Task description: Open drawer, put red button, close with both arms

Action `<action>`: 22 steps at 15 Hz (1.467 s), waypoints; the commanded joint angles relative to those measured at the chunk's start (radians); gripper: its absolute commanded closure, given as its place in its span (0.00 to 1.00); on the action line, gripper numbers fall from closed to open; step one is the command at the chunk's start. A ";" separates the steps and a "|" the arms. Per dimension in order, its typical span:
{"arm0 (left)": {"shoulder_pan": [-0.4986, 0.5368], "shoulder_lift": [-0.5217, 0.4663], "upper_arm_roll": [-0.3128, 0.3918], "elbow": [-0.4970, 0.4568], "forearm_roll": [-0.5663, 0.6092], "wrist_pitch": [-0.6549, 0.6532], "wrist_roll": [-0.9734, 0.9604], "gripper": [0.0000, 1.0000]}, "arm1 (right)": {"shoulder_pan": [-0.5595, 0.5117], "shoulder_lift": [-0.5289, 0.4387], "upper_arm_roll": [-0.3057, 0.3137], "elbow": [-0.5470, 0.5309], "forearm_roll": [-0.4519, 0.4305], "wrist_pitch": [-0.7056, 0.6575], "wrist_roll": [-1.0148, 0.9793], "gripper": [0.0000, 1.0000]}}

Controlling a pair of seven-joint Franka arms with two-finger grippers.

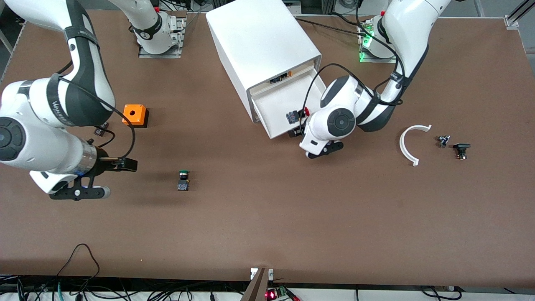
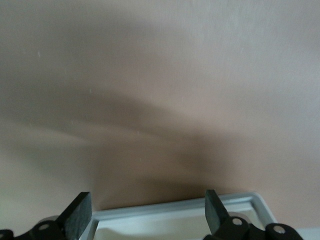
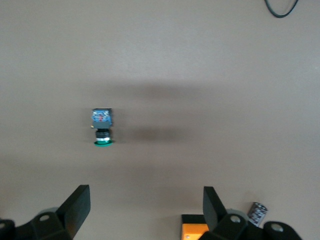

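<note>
The white cabinet (image 1: 263,42) stands between the two arm bases, and its drawer (image 1: 280,100) is pulled out toward the front camera. The red button (image 1: 296,115) lies on its side in the drawer, near the front rim. My left gripper (image 1: 296,133) is open and empty at the drawer's front corner. In the left wrist view the drawer's rim (image 2: 175,207) lies between its spread fingers (image 2: 77,212). My right gripper (image 1: 125,164) is open and empty, high over the table toward the right arm's end. It also shows open in the right wrist view (image 3: 146,195).
A green-capped button (image 1: 183,179) (image 3: 102,127) lies on the table beside the right gripper. An orange block (image 1: 134,115) (image 3: 195,231) and a small black cylinder (image 1: 100,130) lie farther back. A white curved piece (image 1: 407,144) and two small dark parts (image 1: 461,149) lie toward the left arm's end.
</note>
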 commanded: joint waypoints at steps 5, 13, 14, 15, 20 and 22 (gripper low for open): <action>0.012 -0.053 -0.103 -0.097 -0.044 0.007 -0.076 0.00 | -0.001 -0.205 -0.026 -0.254 0.014 0.100 -0.057 0.00; -0.002 -0.044 -0.148 -0.120 -0.126 0.009 -0.083 0.00 | -0.001 -0.425 -0.077 -0.440 0.031 0.097 -0.106 0.00; 0.003 -0.043 -0.157 -0.124 -0.126 0.009 -0.083 0.00 | -0.001 -0.451 -0.082 -0.467 0.031 0.100 -0.106 0.00; 0.001 -0.041 -0.157 -0.126 -0.126 0.007 -0.082 0.00 | 0.001 -0.477 -0.083 -0.490 0.031 0.101 -0.102 0.00; -0.003 -0.027 -0.162 -0.126 -0.154 0.007 -0.082 0.00 | 0.001 -0.596 -0.085 -0.614 0.022 0.110 -0.086 0.00; -0.002 -0.027 -0.162 -0.124 -0.154 0.007 -0.082 0.00 | 0.001 -0.615 -0.085 -0.632 0.014 0.107 -0.086 0.00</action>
